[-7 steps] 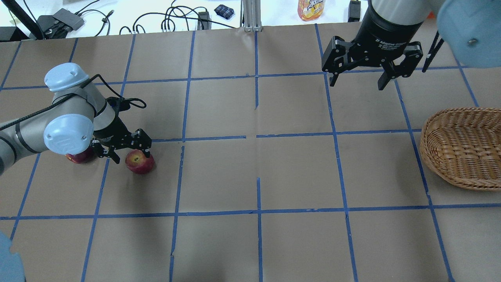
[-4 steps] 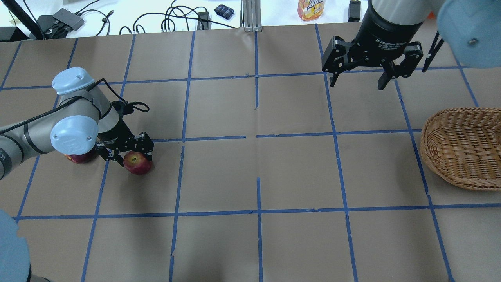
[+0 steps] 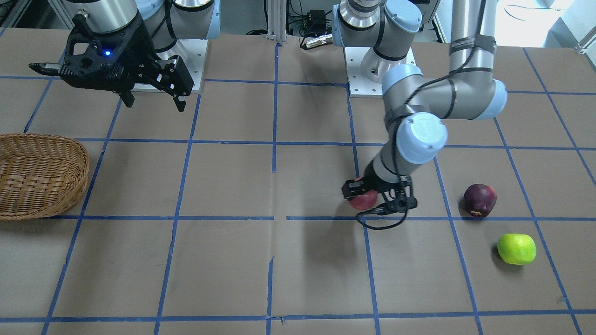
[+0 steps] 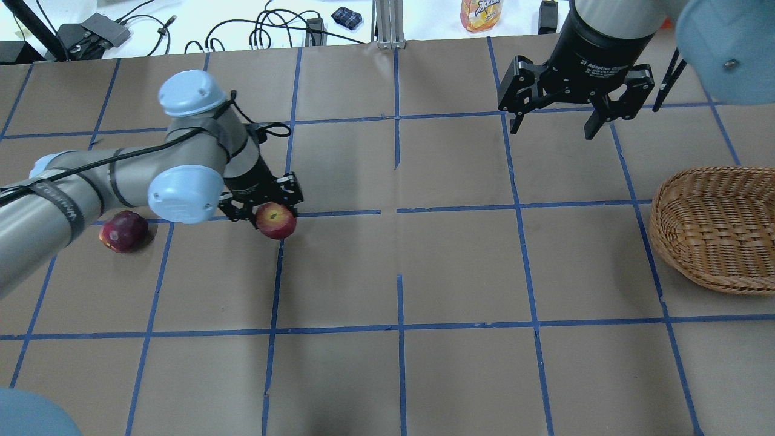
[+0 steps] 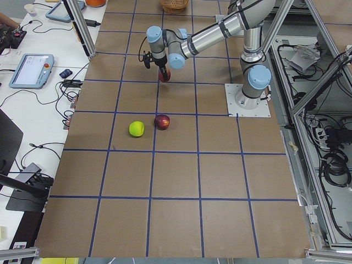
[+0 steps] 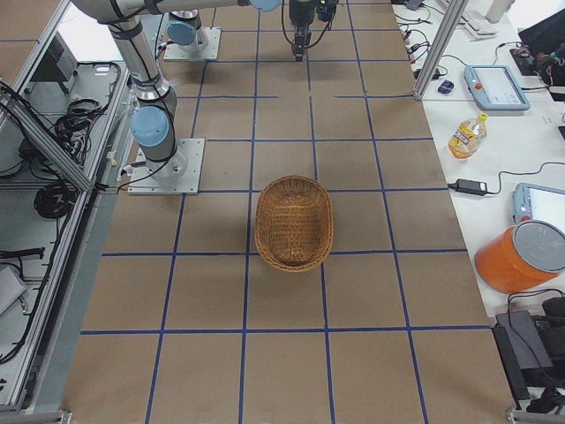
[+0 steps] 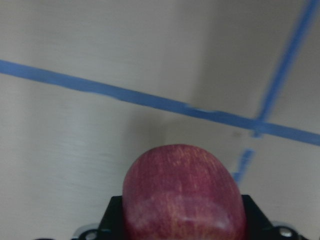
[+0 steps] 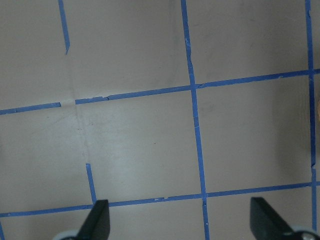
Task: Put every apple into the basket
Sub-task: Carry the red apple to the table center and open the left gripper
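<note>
Presently the left claw [image 4: 270, 213] is clenched on the red apple [image 4: 277, 221], apparently just clear of the table [image 4: 460, 266] and well apart from the basket [image 4: 660, 224]. Judged step: carrying the first apple. The next move calls for a long traverse rightward. The right claw [image 4: 552, 132] hangs released and empty. The dark apple [image 4: 123, 231] and green apple [image 3: 516, 249] lie waiting. The surface is brown paper gridded with blue tape [image 4: 399, 303], with cables [image 4: 266, 30] beyond it.

Matt brown paper on the bench [image 4: 460, 266], smooth shiny red apple [image 4: 277, 220], rough woven wicker basket [image 4: 696, 242], blue tape [image 4: 339, 330].
</note>
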Robot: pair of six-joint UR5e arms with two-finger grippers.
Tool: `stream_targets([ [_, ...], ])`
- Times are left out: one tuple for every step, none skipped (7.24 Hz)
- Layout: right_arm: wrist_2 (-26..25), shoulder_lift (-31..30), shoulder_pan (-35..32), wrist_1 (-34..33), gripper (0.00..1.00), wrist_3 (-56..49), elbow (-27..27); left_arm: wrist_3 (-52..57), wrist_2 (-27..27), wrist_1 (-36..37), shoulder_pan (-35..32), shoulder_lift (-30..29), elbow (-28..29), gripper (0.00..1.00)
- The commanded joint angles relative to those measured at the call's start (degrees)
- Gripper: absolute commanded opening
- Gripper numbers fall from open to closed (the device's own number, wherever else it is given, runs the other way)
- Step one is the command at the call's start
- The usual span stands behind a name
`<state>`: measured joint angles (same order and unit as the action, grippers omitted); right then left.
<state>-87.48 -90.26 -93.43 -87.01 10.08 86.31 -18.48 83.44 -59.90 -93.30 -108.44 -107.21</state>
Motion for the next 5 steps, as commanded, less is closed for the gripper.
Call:
stream_targets([
  [0.0,0.1,0.0,0.0,1.00,-0.1,0.0,-12.1,-8.7,9.0,-11.3,-5.3,2.0,0.00],
  [-0.1,0.1,0.0,0.1,1.00,-0.1,0.1,-14.7,-8.2,10.1,-14.2,-6.9,3.0,0.00],
  [-0.1,0.3,0.0,-0.1,1.00,-0.1,0.0,-14.7,-8.3,10.1,-15.5,-8.3,4.4,0.02],
  [-0.1,0.3,0.0,-0.1,1.00,-0.1,0.1,-14.1,-8.8,10.1,-15.6,-9.0,4.7,0.99],
  [-0.1,0.5,0.0,-0.2,1.00,-0.2,0.1,-12.7,-8.8,10.2,-15.6,-8.5,4.9,1.00],
])
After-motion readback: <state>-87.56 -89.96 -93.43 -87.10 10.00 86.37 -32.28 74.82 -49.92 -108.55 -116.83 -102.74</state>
